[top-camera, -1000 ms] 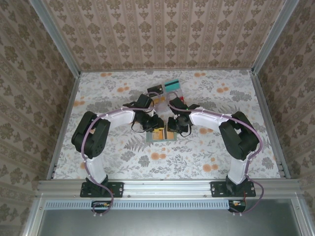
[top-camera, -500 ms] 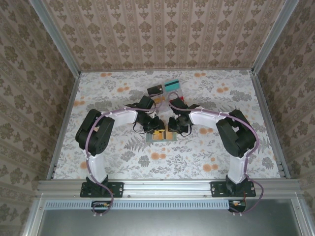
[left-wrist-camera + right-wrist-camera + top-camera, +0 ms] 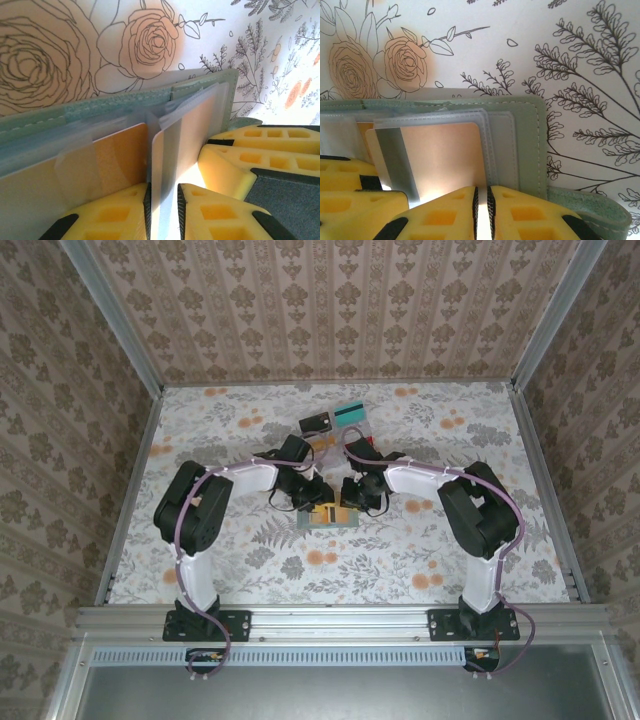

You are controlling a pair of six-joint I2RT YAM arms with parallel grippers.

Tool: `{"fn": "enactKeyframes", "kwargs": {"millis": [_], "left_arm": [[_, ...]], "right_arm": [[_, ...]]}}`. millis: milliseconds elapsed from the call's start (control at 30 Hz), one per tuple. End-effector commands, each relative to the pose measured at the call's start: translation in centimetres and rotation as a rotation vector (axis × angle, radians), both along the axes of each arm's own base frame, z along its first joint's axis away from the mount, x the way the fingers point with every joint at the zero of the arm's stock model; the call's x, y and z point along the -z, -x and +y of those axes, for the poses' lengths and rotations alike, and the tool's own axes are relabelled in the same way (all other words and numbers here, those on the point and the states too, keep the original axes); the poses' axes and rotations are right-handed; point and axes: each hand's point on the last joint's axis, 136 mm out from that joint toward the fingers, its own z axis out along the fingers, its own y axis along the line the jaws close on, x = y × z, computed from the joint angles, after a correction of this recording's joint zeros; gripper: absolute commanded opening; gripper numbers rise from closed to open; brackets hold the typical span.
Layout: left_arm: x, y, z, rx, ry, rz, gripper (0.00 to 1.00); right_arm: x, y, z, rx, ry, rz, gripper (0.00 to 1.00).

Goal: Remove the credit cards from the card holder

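Nearest us, both arms have drawn their elbows slightly inward over the last second. The wrists have stayed over the card holder (image 3: pixel 334 520), which has not shifted from its spot at the middle of the table.

At the wrist, the left gripper (image 3: pixel 162 210) has its yellow fingers pinched narrow on a thin pale card (image 3: pixel 156 165) standing edge-on beside an orange card (image 3: pixel 120 150) in the clear pockets. The right gripper (image 3: pixel 481 212) is almost shut on the far edge of the holder's pocket stack, just beside a copper-faced card (image 3: pixel 445 150) with a silver stripe. We cannot tell exactly which layer it clamps.

Further back, well apart from the holder, small clear boxes (image 3: pixel 335 437) carry a dark card (image 3: pixel 315 423) and a teal card (image 3: pixel 350 411), unchanged.

The floral tablecloth (image 3: pixel 250 560) covers the table (image 3: pixel 480 430). An aluminium rail (image 3: pixel 340 620) runs along its near edge, and patterned beige wallpaper (image 3: pixel 330 310) covers the walls on three sides.
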Motion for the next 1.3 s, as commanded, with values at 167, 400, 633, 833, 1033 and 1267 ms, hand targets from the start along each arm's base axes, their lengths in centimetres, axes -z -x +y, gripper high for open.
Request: {"fn": "enactKeyframes", "kwargs": {"millis": [167,400,633,833,1033,1267], "left_arm": [[-2.6,0.0,-0.6,0.050,0.141,-0.056,0.15],[-2.8,0.1,0.3,0.048,0.162,-0.076,0.13],[-3.5,0.1,1.1,0.040,0.195,-0.098,0.08],[-2.9,0.1,1.6,0.039,0.179,-0.103,0.03],[-3.1,0.1,3.4,0.055,0.115,-0.150,0.00],[-4.9,1.2,6.1,0.129,0.028,-0.251,0.00]], "right_arm": [[3.2,1.6,-2.8,0.023,0.159,0.085,0.18],[3.8,1.9,-3.7,0.041,0.198,0.093,0.17],[3.9,1.8,-4.3,0.059,0.227,0.081,0.17],[3.5,1.7,-4.0,0.061,0.208,0.067,0.17],[1.5,0.5,-2.7,0.050,0.133,0.002,0.18],[-4.9,-1.6,0.0,0.005,-0.060,-0.181,0.28]]}}
